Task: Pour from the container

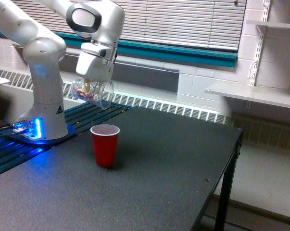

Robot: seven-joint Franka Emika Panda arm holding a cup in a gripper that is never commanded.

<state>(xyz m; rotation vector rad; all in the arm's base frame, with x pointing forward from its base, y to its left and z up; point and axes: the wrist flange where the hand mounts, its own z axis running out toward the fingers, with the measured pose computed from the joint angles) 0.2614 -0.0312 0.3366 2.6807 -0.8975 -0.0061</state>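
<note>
Dark speckled table (149,168) fills the foreground. Nearest us on it we see a red cup (105,145), upright, white inside. Above and slightly toward the exterior view's left, the gripper (93,85) clamps the clear container (93,92), tipped nearly sideways with its mouth toward the cup, brownish-pink pieces inside. Behind: the arm's base (44,126) glowing blue, radiator grille (173,108), window blinds (183,21).

A dark, speckled table (173,159) is being shown, with one black leg visible at the exterior view's right. A red cup (105,145) is standing upright on it, left of centre. The robot base (41,126), glowing blue, is seated at the far left edge.
</note>
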